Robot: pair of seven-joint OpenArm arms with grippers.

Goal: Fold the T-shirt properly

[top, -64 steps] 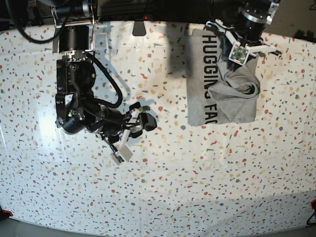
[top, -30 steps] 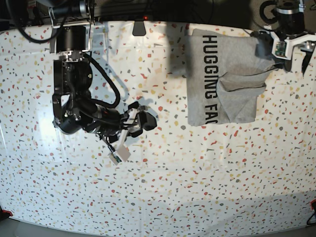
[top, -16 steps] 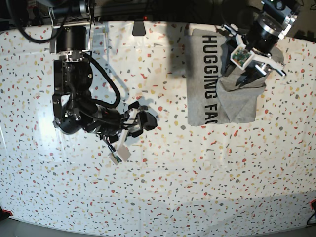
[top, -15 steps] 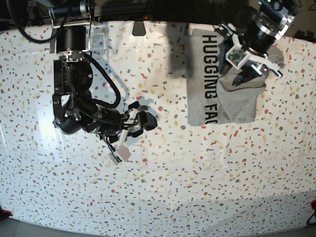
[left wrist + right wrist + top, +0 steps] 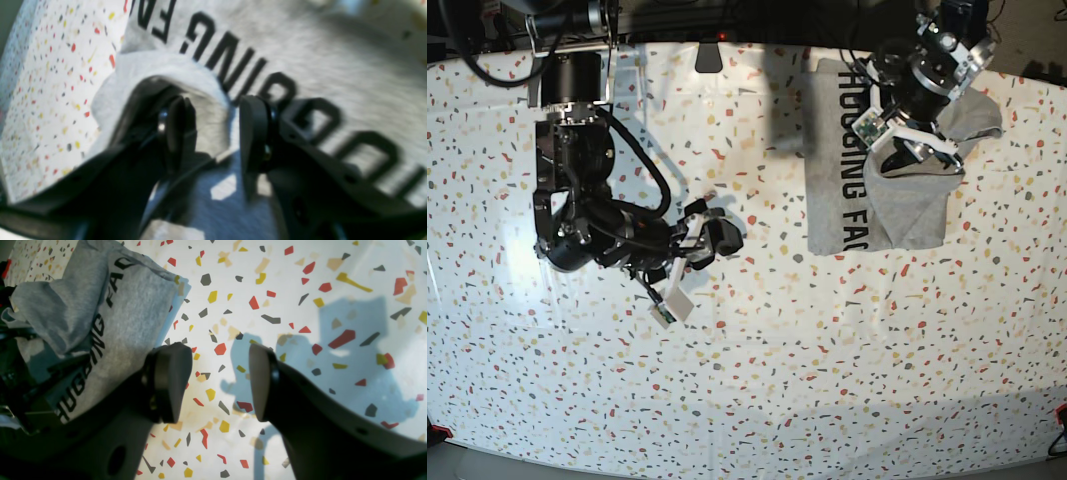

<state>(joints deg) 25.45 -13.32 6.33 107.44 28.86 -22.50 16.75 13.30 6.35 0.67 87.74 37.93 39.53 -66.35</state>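
Fingers of the left gripper stand apart around a raised fold of the soft, light T-shirt, lying half-folded at the table's far edge, best taken by its hem, while the right gripper hangs open and empty.

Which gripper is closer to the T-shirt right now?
Left. The left gripper is on the T-shirt, jaws apart around a raised fold. The right gripper is off it, over bare table.

Soft matt heathered cloth T-shirt, glossy smooth speckled tabletop, matt black plastic jaws
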